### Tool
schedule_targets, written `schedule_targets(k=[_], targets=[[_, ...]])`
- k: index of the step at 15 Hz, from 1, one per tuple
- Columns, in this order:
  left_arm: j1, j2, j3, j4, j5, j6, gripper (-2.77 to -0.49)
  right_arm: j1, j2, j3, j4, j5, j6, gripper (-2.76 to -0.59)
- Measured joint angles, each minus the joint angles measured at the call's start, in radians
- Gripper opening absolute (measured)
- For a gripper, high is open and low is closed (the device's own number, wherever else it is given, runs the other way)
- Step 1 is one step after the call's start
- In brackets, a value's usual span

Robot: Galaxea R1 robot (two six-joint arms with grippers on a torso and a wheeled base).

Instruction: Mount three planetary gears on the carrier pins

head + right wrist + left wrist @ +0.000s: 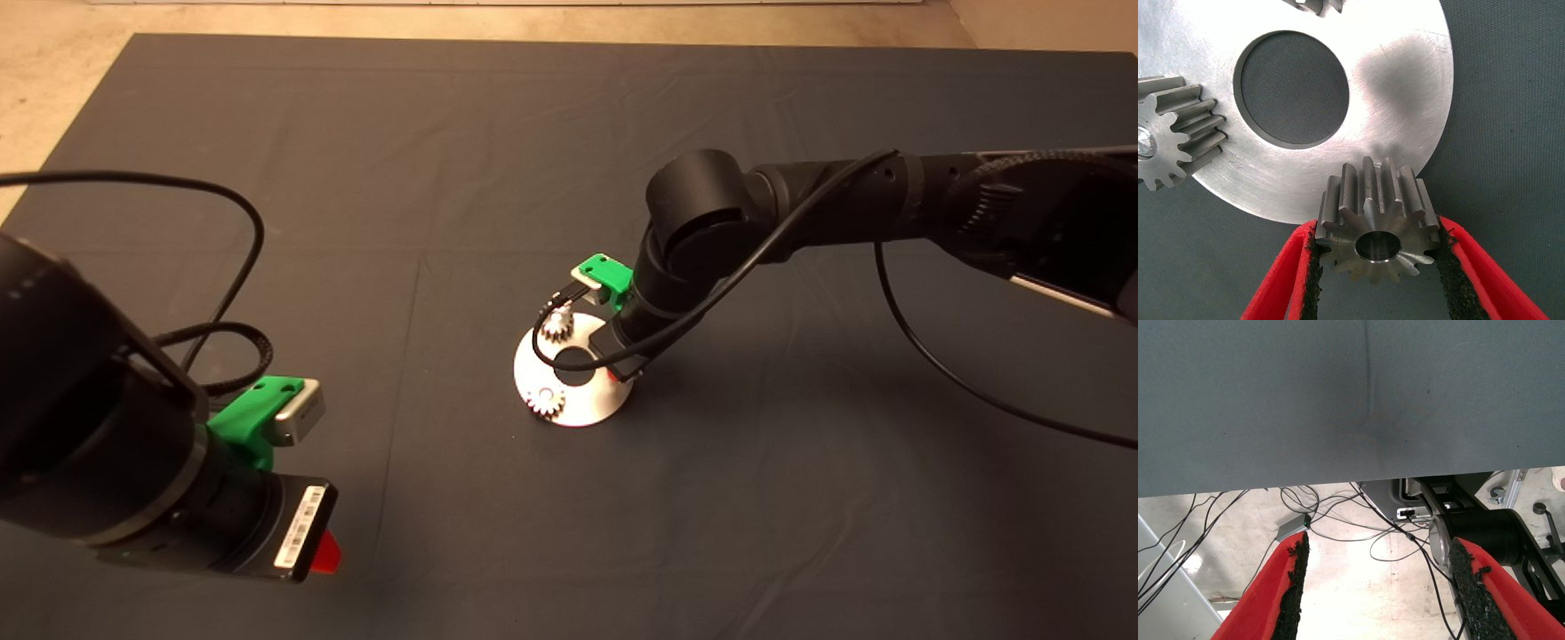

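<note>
1. The right gripper (pixel 1376 257) is clamped on a steel planetary gear (pixel 1376 227), pads pressed against the teeth on opposite sides, the gear's centre hole left clear. It holds the gear at the rim of the carrier plate (pixel 1405 100), overlapping the plate's edge, on the side nearest that arm.

2. Two other planetary gears already sit on the carrier plate: one (pixel 545 403) on the near side of the plate's central hole (pixel 576 359), one (pixel 557 324) on the far side. The pin end shows through the bore of one of them (pixel 1143 143) in the right wrist view.

3. The third carrier pin cannot be seen; the held gear and gripper cover the spot where it should stand.

4. The left gripper (pixel 1378 587) is parked well apart from the carrier plate, out over the mat's near edge, fingers partly open and empty.

5. Likely trouble from here:
   - With the pin hidden, the bore may come down off-centre and land on the pin's top, tilting or jamming the gear.
   - A sideways push during seating could slide the loose plate across the mat (pixel 356 178).
   - Letting go before the gear has dropped over the pin could send it rolling off the plate's edge.
</note>
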Motion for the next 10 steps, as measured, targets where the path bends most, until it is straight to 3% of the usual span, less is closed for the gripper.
schedule_targets(k=[4, 10], targets=[[0.0, 0.0, 0.0, 0.0, 0.0, 0.0, -1.82, 0.0, 0.0, 0.003, 0.0, 0.002, 0.0, -2.18], [0.0, 0.0, 0.0, 0.0, 0.0, 0.0, -1.82, 0.008, -0.015, 0.063, 0.003, 0.003, 0.0, -1.97]])
